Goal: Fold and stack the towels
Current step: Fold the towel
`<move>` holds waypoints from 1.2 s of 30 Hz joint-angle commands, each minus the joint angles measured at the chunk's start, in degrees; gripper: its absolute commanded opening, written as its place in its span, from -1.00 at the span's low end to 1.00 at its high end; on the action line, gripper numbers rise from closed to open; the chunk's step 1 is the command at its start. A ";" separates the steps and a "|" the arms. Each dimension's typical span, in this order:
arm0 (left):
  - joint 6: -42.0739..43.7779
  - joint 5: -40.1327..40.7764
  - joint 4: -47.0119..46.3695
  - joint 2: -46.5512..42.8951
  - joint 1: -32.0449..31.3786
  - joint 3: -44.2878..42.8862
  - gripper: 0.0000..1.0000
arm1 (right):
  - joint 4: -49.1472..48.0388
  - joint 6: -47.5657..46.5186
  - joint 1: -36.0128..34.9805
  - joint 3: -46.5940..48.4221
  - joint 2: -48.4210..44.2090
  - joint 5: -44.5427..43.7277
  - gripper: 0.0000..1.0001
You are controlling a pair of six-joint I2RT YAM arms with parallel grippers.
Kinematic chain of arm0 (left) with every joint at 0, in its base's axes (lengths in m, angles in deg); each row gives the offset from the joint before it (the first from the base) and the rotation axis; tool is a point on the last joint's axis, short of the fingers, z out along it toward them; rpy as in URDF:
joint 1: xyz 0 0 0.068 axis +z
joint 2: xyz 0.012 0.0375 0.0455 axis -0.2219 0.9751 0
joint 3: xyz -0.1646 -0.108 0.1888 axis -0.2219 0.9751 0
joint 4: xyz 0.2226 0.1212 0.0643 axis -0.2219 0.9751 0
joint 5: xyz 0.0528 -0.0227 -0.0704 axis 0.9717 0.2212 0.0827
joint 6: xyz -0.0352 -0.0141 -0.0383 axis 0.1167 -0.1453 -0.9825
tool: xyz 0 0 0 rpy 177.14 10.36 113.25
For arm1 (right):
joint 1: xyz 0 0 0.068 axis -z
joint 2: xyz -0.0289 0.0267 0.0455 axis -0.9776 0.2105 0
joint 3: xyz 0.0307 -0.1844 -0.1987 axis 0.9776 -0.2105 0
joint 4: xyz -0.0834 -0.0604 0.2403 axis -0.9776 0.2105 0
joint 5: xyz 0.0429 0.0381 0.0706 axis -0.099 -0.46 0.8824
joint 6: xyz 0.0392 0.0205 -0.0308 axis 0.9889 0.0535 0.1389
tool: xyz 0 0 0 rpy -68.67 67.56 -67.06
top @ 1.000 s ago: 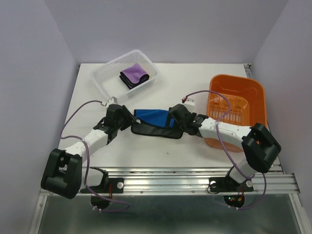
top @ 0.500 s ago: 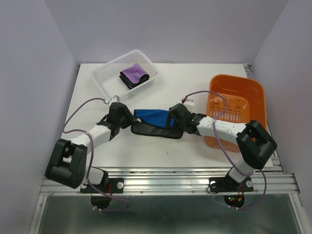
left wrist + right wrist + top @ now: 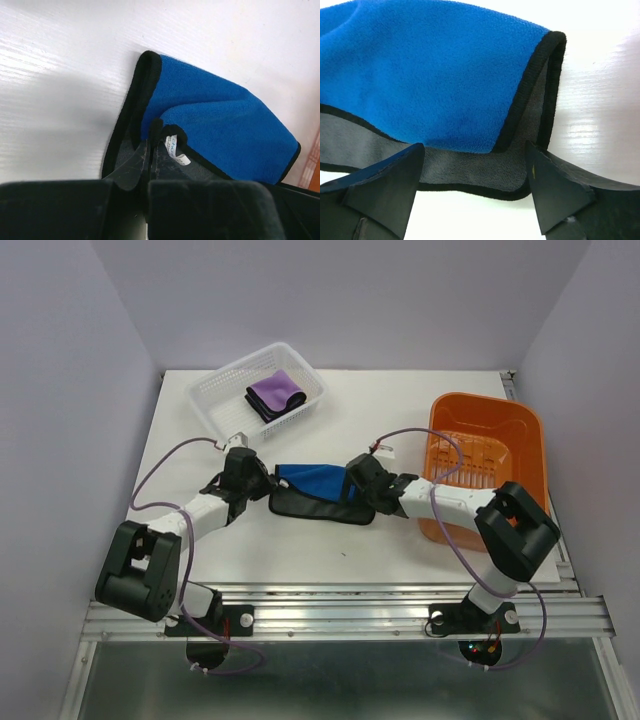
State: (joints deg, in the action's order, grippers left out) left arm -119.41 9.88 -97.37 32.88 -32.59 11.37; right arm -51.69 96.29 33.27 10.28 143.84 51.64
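A bright blue towel (image 3: 312,482) with black edging lies half folded on the white table (image 3: 400,400), its grey underside (image 3: 318,508) showing along the near edge. My left gripper (image 3: 265,484) is at the towel's left end. In the left wrist view, that gripper (image 3: 151,150) is shut on the black-edged corner of the blue towel (image 3: 225,125), beside a small white label (image 3: 175,149). My right gripper (image 3: 357,490) is at the right end. It (image 3: 472,175) stands open astride the grey corner of the blue towel (image 3: 430,75). A folded purple towel (image 3: 274,392) rests in the white mesh basket (image 3: 215,400).
An orange plastic basket (image 3: 525,430) stands at the right, and my right forearm passes along its near-left side. The white mesh basket sits at the back left. The side walls stand close on the left and right.
My left gripper has closed on the towel's left corner. The right gripper's jaws have narrowed slightly. Both arms have shifted a little.
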 commanded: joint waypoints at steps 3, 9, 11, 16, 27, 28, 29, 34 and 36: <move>1.03 0.03 -2.60 -3.04 0.08 -0.13 -1.00 | -2.99 -0.52 0.63 3.88 2.47 -0.52 0.45; 1.20 0.30 -2.68 -3.31 0.08 -0.13 -1.00 | -2.99 -1.40 0.63 5.03 2.73 -0.78 -0.34; 1.38 0.56 -2.68 -3.40 0.08 -0.31 -1.00 | -2.21 -1.67 0.72 5.55 2.47 -1.57 -0.48; 1.91 2.58 -2.16 -4.80 0.08 -1.18 -1.00 | -0.36 -3.25 0.72 6.43 0.45 -1.66 -0.66; 4.28 4.25 4.17 -21.54 0.08 -6.03 -1.00 | 2.99 -11.77 0.81 8.73 -14.74 10.27 -0.99; 4.11 4.08 4.78 -24.20 0.00 -5.50 -1.00 | 2.46 -12.38 0.72 7.94 -16.76 12.38 -0.99; 4.02 3.99 5.40 -26.92 -0.01 -4.36 -1.00 | 2.11 -12.65 0.81 6.80 -19.13 16.06 -0.99; 3.05 0.22 11.03 -43.98 -0.36 -3.65 -1.00 | 1.58 -12.92 0.72 4.15 -33.55 28.55 -0.99; 2.61 -4.26 15.14 -51.18 -0.44 -3.82 -1.00 | 1.31 -12.48 0.72 2.75 -37.67 36.29 -0.99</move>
State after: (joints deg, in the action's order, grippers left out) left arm -116.89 11.36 -88.67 -11.20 -32.66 7.59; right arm -48.78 84.91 33.69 15.63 111.07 73.76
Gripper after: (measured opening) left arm 0.044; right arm 0.060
